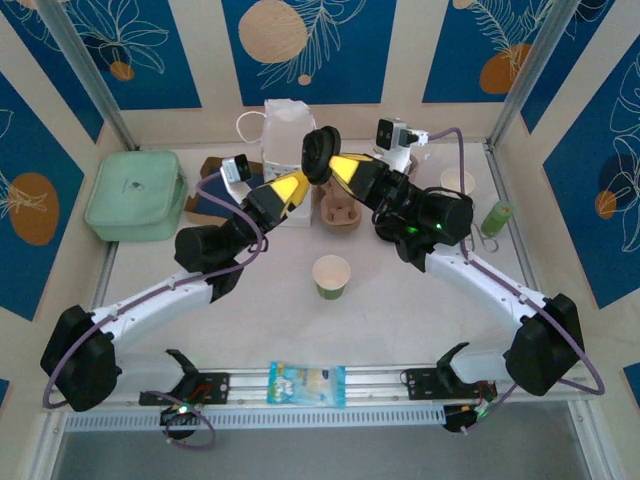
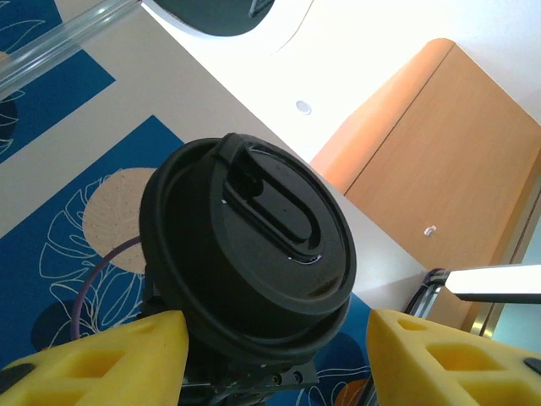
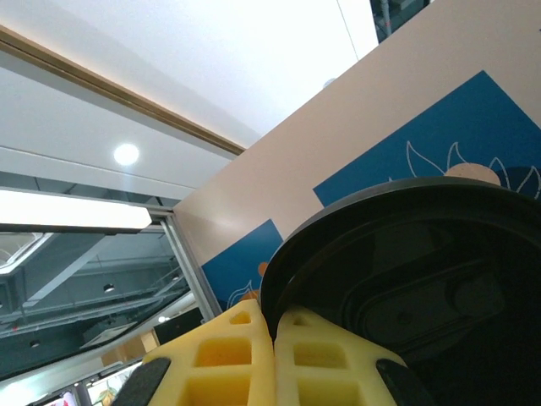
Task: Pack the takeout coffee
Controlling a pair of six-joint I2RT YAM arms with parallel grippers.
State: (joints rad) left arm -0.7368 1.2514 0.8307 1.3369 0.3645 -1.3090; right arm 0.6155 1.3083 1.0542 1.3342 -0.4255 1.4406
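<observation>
The takeout coffee cup [image 1: 332, 275], cream above and green below, stands uncovered at the table's middle. Its round black lid [image 1: 320, 153] is held up in the air above the back of the table. My right gripper [image 1: 333, 166] is shut on the lid's rim. In the right wrist view the two yellow fingers [image 3: 245, 355] pinch that rim, and the lid's underside [image 3: 423, 271] shows to their right. My left gripper [image 1: 306, 178] is open, facing the lid from the other side. The left wrist view has the lid's top [image 2: 254, 245] between the spread yellow fingers [image 2: 101, 359], with a gap at the right.
A green lunch bag [image 1: 135, 195] lies at the back left. A white paper bag [image 1: 285, 130] and a cardboard cup carrier [image 1: 340, 212] stand behind the cup. A white cup [image 1: 458, 182] and a slim green tube [image 1: 497, 218] are at the right. A blue packet [image 1: 307, 383] lies on the front rail.
</observation>
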